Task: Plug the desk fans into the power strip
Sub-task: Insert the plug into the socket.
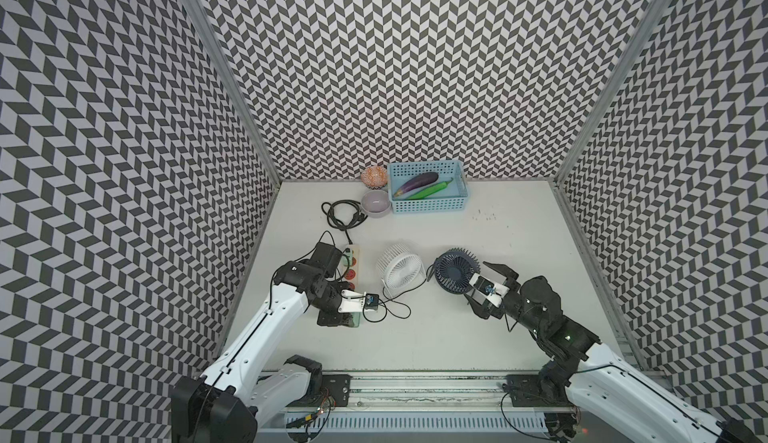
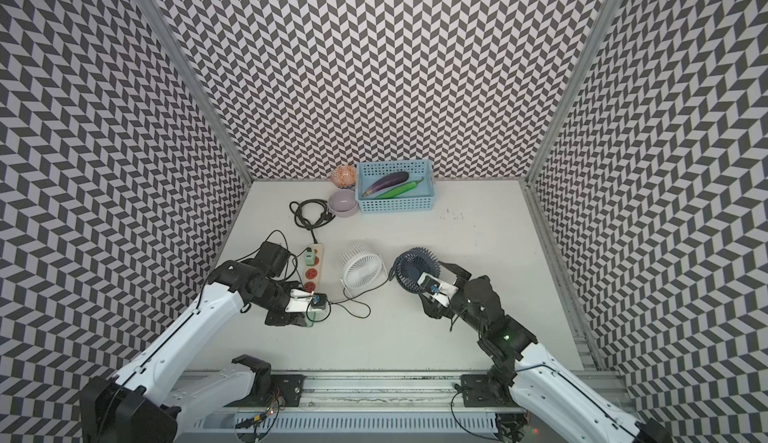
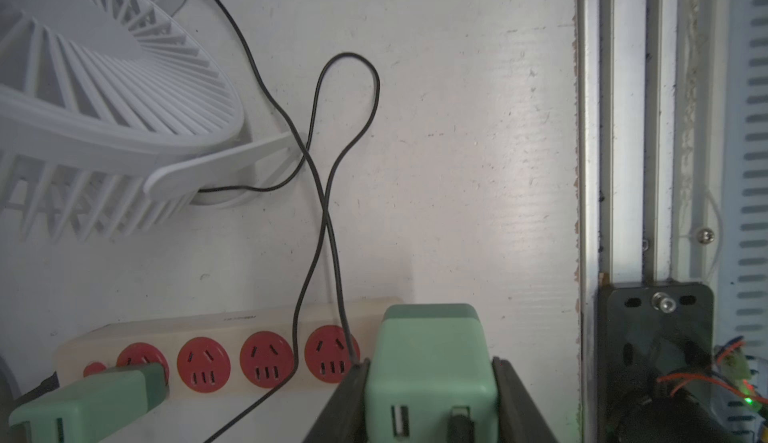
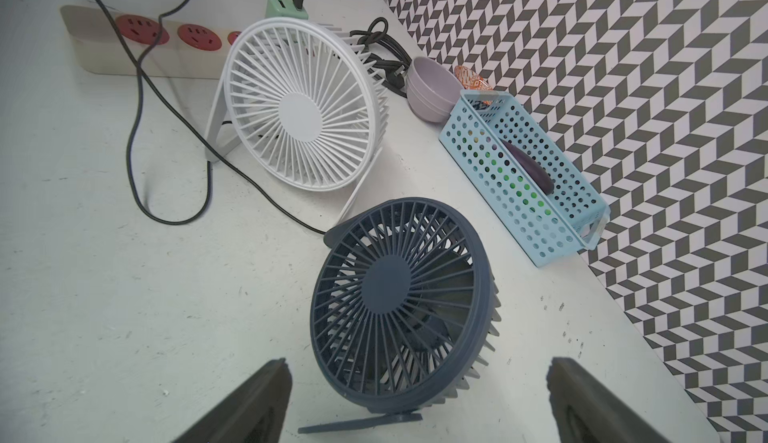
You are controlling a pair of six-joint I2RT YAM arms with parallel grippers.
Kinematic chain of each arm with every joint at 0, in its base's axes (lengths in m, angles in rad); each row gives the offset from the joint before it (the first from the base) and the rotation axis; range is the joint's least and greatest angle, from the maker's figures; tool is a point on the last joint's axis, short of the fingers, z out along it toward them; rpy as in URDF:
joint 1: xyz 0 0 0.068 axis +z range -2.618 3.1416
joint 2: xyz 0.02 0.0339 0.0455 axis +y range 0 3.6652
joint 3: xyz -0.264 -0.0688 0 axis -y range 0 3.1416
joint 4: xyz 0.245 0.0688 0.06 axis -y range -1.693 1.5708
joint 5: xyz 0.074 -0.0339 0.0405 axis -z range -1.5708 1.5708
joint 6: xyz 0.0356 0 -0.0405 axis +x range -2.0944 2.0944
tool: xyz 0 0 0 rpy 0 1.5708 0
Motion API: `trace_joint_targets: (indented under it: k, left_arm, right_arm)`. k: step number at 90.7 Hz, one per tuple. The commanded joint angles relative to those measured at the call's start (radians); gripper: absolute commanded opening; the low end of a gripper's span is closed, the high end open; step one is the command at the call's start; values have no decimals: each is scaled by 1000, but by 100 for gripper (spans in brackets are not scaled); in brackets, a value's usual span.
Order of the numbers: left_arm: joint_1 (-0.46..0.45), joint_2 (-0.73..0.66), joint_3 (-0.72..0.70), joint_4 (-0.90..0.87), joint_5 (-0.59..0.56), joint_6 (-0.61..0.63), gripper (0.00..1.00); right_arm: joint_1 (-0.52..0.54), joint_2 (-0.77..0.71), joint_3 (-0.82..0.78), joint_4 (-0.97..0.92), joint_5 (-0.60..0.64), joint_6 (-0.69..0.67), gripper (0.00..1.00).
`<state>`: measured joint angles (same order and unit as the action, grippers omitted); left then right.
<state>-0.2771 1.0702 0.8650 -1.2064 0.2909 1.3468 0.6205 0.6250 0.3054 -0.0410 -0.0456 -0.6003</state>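
The cream power strip (image 1: 354,263) (image 3: 232,328) lies at the left with a row of red sockets. My left gripper (image 3: 430,363) (image 1: 345,318) is shut on a green adapter plug (image 3: 428,349). It holds the plug just past the strip's near end, beside the last socket. A thin black cable (image 3: 332,196) runs from this plug past the white desk fan (image 1: 401,270) (image 4: 303,112) to a dark blue fan (image 1: 455,272) (image 4: 399,295) on its right. My right gripper (image 4: 417,362) (image 1: 478,283) is open, with one finger on each side of the blue fan's head, not touching it.
A second green adapter (image 3: 91,403) (image 4: 286,7) sits in the strip's far socket. The strip's black cord (image 1: 340,212) lies coiled behind it. At the back stand two bowls (image 1: 376,202) and a light blue basket (image 1: 428,208) holding an aubergine and a cucumber. Patterned walls enclose three sides.
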Motion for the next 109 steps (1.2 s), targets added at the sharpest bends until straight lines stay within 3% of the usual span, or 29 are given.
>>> trace_joint_targets:
  k: [1, 23, 47, 69, 109]
  left_arm:
    - [71, 36, 24, -34, -82, 95, 0]
    - [252, 181, 133, 38, -127, 199, 0]
    - [340, 309, 200, 137, -139, 254, 0]
    - [341, 362, 233, 209, -50, 261, 0]
    - [241, 376, 233, 322, 48, 225, 0]
  right_arm:
    - [-11, -22, -6, 72, -1, 6, 100]
    - [-14, -24, -12, 87, -4, 8, 100]
    - [-18, -21, -8, 83, -2, 6, 100]
    - [-20, -15, -7, 89, -1, 6, 100]
    - [-22, -13, -5, 86, 0, 6, 100]
